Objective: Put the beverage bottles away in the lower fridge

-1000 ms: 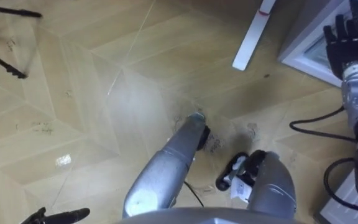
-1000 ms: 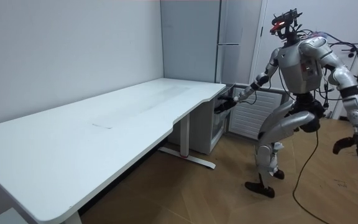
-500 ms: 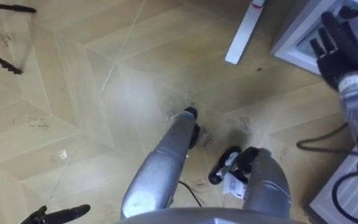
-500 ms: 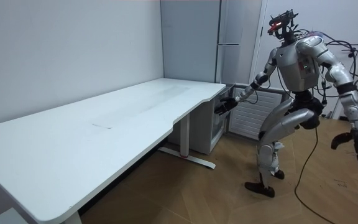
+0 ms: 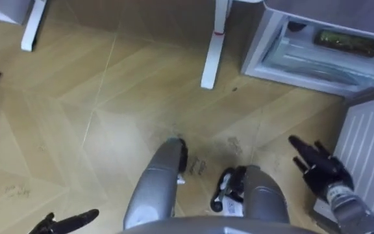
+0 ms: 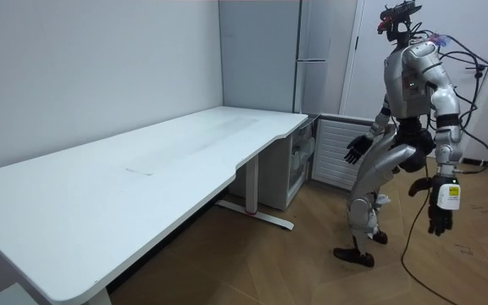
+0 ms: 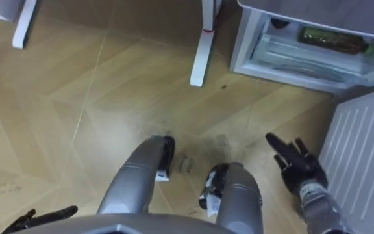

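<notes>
The lower fridge [image 5: 273, 45] stands open at the upper right. A dark green bottle [image 5: 347, 44] lies on its side on a shelf inside. My right hand [image 5: 320, 168] hangs over the floor in front of the fridge, fingers spread, open and empty, beside the white ribbed fridge door [image 5: 369, 146]. At the lower left edge my left hand [image 5: 63, 222] shows with straight fingers and holds nothing. In the room view I stand upright by the fridge [image 6: 299, 169] at the desk's end, right hand [image 6: 356, 151] near the door, left hand [image 6: 440, 207] hanging low.
A long white desk [image 6: 142, 169] runs to the room view's left; its white foot [image 5: 211, 49] lies on the wooden floor just left of the fridge. A tall grey fridge [image 6: 312, 51] stands behind. Another white foot [image 5: 30, 26] lies at the upper left.
My right hand has drawn back from the fridge and dropped low. The left arm has stayed low. My body has straightened, and the eye view now shows the fridge's inside.
</notes>
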Tool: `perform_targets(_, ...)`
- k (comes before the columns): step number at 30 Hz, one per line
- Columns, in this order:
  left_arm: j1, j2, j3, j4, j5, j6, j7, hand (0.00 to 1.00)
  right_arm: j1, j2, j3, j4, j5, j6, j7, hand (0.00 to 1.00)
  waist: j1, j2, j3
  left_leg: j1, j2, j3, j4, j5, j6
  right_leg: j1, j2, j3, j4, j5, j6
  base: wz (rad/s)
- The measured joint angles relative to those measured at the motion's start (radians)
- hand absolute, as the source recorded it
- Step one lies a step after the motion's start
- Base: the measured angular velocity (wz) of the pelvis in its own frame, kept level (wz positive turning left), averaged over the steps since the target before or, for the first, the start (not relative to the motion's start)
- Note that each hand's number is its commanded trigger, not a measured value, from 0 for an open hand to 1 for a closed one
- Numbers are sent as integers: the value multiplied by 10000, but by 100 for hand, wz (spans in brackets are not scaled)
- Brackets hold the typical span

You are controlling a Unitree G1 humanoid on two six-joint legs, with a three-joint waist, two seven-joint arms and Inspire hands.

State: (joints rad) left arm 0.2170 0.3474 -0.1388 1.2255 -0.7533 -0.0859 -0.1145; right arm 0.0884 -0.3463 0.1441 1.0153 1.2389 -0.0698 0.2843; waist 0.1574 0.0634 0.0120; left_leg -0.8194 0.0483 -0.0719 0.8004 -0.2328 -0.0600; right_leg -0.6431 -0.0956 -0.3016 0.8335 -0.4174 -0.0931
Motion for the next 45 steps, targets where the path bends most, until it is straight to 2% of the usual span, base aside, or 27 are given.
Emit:
perform_targets(2, 45, -203, 12, 15, -34, 3, 16, 0, -51, 160, -21, 361, 277, 1, 7, 0, -147, -4, 5, 43, -14, 34, -37, 20, 32, 19, -9, 46, -12, 38, 22, -2)
perform_targets(5, 38, -364, 12, 21, -18, -26, 19, 0, -469, 430, -119, 1043, 593, -33, 8, 0, -177, -32, 26, 88, -14, 39, -39, 19, 34, 55, 2, 65, -18, 43, 31, 0)
perform_targets(9, 38, -409, -30, 27, -73, -41, 75, 0, -1157, 546, -151, 1627, 1354, -29, -27, 0, -179, -6, 64, 45, -13, 30, -11, 24, 39, 2, 6, 63, 12, 42, 31, 0)
perform_targets(11, -114, -418, -281, 153, -399, -33, 287, 0, -1705, 561, -312, 1915, 2030, -24, -144, 0, -168, 37, 130, -37, -14, 35, 170, 19, 48, -93, 5, 90, 127, 36, 39, 0)
perform_targets(14, -216, -465, -342, 186, -410, -17, 537, 0, -2456, 614, -817, 2093, 2559, 38, -309, 0, -132, -9, 180, -370, -77, 64, 424, -2, 76, -476, -91, 158, 500, -83, 42, 0)
perform_targets(21, -224, -475, -529, 93, -397, 234, 866, 0, -4071, 217, -1044, 2299, 3047, 83, -333, 0, 1, 79, 249, -1603, -98, 72, 1565, -334, 171, -1712, -81, 386, 1721, -415, 115, -6)
perform_targets(24, -270, -468, -530, 90, -400, 367, 890, 0, -4423, 109, -1296, 2285, 3190, 279, -277, 0, 55, 66, 246, -2052, -266, 65, 1793, -375, 139, -2188, -290, 378, 2152, -542, 140, 12)
perform_targets(27, -286, -432, -828, 91, -391, 649, 896, 0, -4590, -54, -1290, 2268, 3280, 414, -255, 0, 148, 81, 244, -2425, -467, 71, 2076, -387, 153, -2591, -561, 383, 2660, -749, 149, 18)
perform_targets(29, -287, -425, -1146, 101, -360, 832, 867, 0, -4898, -61, -1294, 2265, 3276, 465, -250, 0, 143, 80, 243, -2664, -564, 102, 2257, -389, 156, -2862, -715, 401, 3004, -874, 108, 13)
perform_targets(33, -287, -386, -1199, -9, -371, 877, 837, 0, -5604, -142, -1295, 2238, 3266, 489, -210, 0, 166, 90, 246, -2875, -639, 126, 2368, -359, 146, -3090, -868, 367, 3338, -1030, 24, 13)
perform_targets(37, -283, -200, -1267, -428, -391, 909, 898, 0, -6358, -424, -1284, 2115, 3352, 490, -184, 0, 227, 53, 265, -2889, -713, 120, 2194, -230, 56, -3154, -1118, 250, 3423, -1122, -163, 15)
perform_targets(40, -247, -137, -1333, -640, -344, 932, 1123, 0, -6598, -520, -1324, 1741, 3501, 535, -234, 0, 184, -19, 291, -2891, -796, 118, 2224, -216, 58, -3155, -1312, 157, 3585, -1246, -295, 13)
perform_targets(45, -238, 3, -1387, -692, 77, 893, 1076, 0, -6606, -526, -1286, 1646, 3715, 712, -273, 0, 143, -90, 313, -2961, -765, 134, 2339, -221, 50, -3153, -1308, 111, 3671, -1325, -303, 3)
